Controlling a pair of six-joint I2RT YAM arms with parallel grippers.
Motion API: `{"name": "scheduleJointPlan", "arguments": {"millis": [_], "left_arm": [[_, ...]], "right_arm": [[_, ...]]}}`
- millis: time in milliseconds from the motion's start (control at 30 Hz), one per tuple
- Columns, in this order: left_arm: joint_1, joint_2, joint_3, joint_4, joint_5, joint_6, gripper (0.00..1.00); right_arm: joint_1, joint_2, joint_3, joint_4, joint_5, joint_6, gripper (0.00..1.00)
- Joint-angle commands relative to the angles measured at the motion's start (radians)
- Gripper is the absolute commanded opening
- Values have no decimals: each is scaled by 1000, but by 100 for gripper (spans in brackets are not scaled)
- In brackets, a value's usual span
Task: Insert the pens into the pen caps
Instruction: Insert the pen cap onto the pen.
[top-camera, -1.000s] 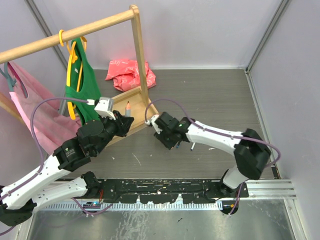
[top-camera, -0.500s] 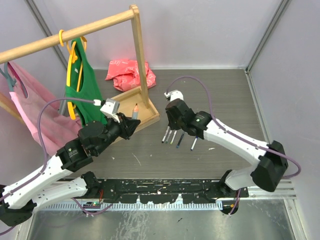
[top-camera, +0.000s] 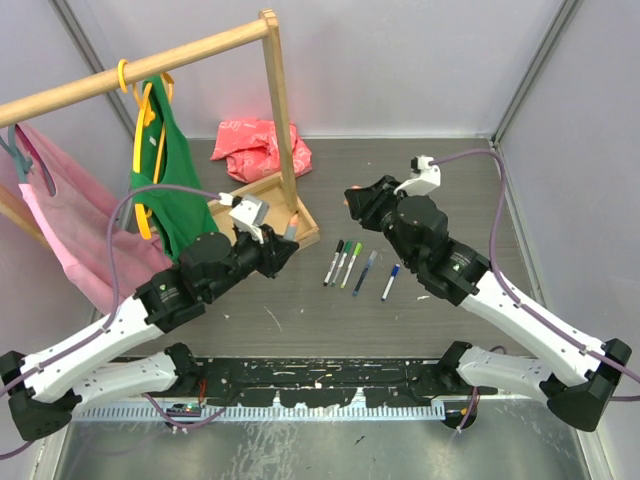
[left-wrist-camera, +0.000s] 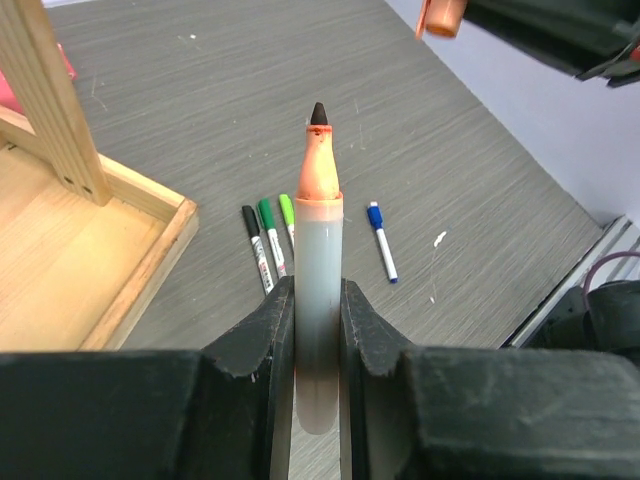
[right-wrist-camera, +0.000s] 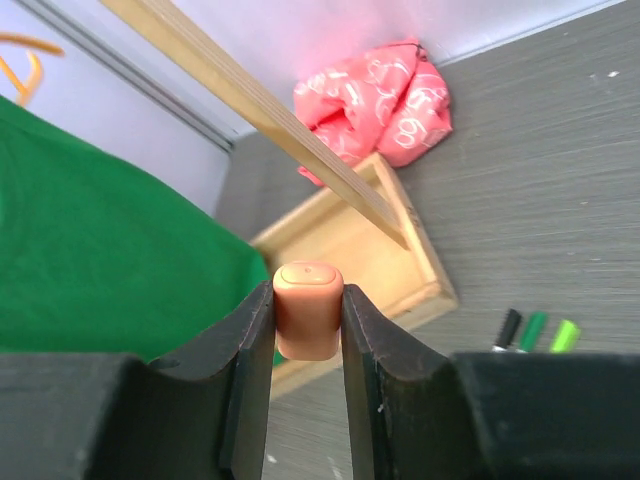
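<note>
Two grasps, left fingers (left-wrist-camera: 318, 320) clamping orange-tipped pen (left-wrist-camera: 318, 230), right fingers (right-wrist-camera: 308, 322) clamping orange cap (right-wrist-camera: 308, 300), print on lying pens (top-camera: 341, 265) illegible

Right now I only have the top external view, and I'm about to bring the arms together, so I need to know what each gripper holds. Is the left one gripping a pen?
Observer: Yes. The left wrist view shows the left gripper shut on an uncapped pen with a grey barrel, an orange nose and a dark tip pointing away from the fingers.
Operator: And the right?
Observer: The right wrist view shows the right gripper shut on an orange cap, with its closed end showing.
Operator: Are cap and tip lined up?
Observer: No. In the left wrist view the cap sits up and to the right of the tip, clearly apart from it.
</note>
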Motion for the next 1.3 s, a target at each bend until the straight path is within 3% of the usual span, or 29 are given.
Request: {"name": "scheduleJointPlan", "arguments": {"millis": [0,233,1267], "left_arm": [[4,53,76,72,53,47,0],[4,124,104,96,91,66,0],[1,128,68,150,124,90,0]], "right_arm": [[-2,-40,-57,202,57,211,0],[0,-29,-102,305,25,330,0],[86,42,-39,365,-40,263,0]]}}
